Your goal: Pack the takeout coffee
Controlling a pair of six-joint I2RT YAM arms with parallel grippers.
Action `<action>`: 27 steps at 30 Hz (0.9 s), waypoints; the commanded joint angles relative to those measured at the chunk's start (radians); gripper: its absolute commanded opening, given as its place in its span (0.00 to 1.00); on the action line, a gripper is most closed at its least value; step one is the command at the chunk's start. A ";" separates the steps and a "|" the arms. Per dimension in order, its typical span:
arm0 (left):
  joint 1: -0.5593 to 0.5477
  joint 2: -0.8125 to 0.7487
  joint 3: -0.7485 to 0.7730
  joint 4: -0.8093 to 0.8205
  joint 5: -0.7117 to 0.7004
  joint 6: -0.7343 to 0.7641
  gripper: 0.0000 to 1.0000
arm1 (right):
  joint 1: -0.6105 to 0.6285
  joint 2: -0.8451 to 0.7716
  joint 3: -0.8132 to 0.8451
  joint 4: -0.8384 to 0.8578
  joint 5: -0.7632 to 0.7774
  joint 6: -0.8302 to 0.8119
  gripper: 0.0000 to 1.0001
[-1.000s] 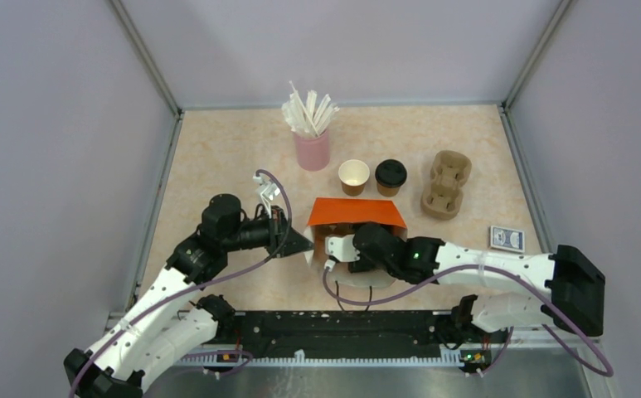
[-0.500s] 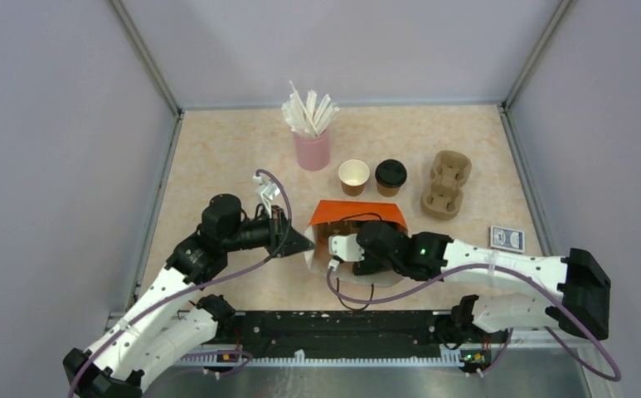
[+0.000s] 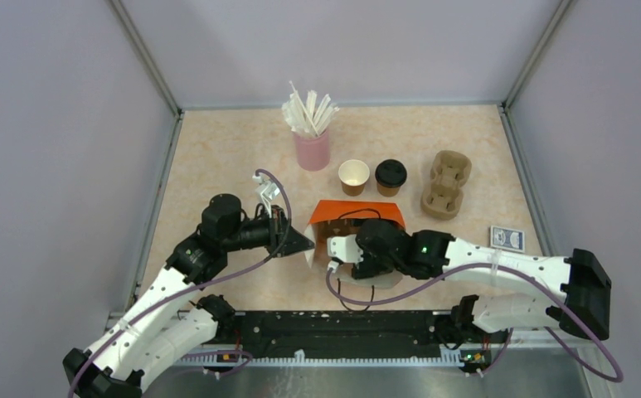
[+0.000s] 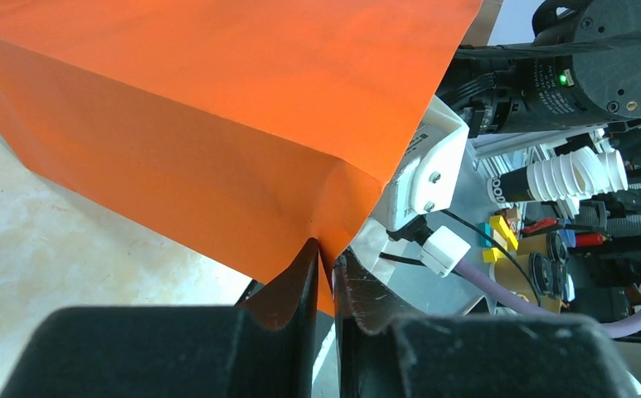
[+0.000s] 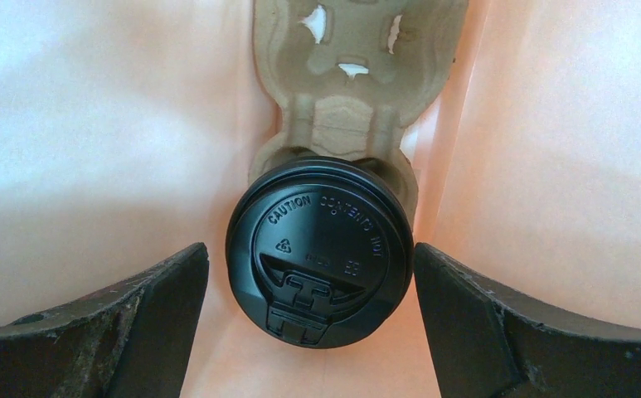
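The orange bag (image 3: 356, 214) stands open at the middle of the table. My left gripper (image 4: 327, 257) is shut on the bag's left rim (image 4: 333, 207), seen from above at the bag's left corner (image 3: 307, 241). My right gripper (image 5: 311, 257) reaches down inside the bag and is open. A black-lidded takeout coffee (image 5: 321, 249) sits between its fingers with a gap on each side, seated in a tan pulp carrier (image 5: 350, 75). Behind the bag stand an unlidded brown cup (image 3: 353, 175) and a lidded cup (image 3: 390, 175).
A second pulp carrier (image 3: 447, 183) lies at the back right. The pink cup of white straws (image 3: 312, 141) stands behind the bag to the left. A blue card box (image 3: 507, 239) lies near the right wall, beside my right arm.
My right gripper's jaws have spread wider apart from the lidded cup inside the bag, and its wrist has shifted slightly. The left gripper keeps its hold on the bag.
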 commanded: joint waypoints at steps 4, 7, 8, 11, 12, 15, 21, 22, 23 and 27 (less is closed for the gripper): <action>-0.004 0.006 0.036 0.021 -0.009 0.017 0.16 | -0.013 -0.027 0.088 -0.031 -0.035 -0.004 0.90; -0.005 0.011 0.036 0.021 -0.006 0.019 0.16 | -0.012 -0.027 0.098 -0.043 -0.044 0.003 0.90; -0.005 0.013 0.036 0.021 -0.006 0.019 0.16 | -0.012 -0.028 0.102 -0.045 -0.048 0.009 0.90; -0.005 0.013 0.037 0.021 -0.008 0.021 0.16 | -0.012 -0.030 0.111 -0.055 -0.067 0.016 0.89; -0.007 0.012 0.036 0.021 -0.007 0.022 0.16 | -0.012 -0.031 0.115 -0.058 -0.072 0.016 0.89; -0.007 0.016 0.037 0.012 -0.009 0.028 0.16 | -0.013 -0.032 0.127 -0.062 -0.089 0.013 0.88; -0.009 0.019 0.040 0.019 -0.011 0.022 0.16 | -0.011 -0.036 0.150 -0.093 -0.116 0.014 0.87; -0.009 0.021 0.040 0.021 -0.011 0.022 0.16 | -0.010 -0.034 0.152 -0.100 -0.111 0.016 0.87; -0.011 0.022 0.040 0.020 -0.011 0.024 0.16 | -0.004 -0.037 0.155 -0.102 -0.100 0.019 0.86; -0.011 0.026 0.040 0.022 -0.012 0.029 0.16 | 0.000 -0.063 0.153 -0.093 -0.100 0.025 0.87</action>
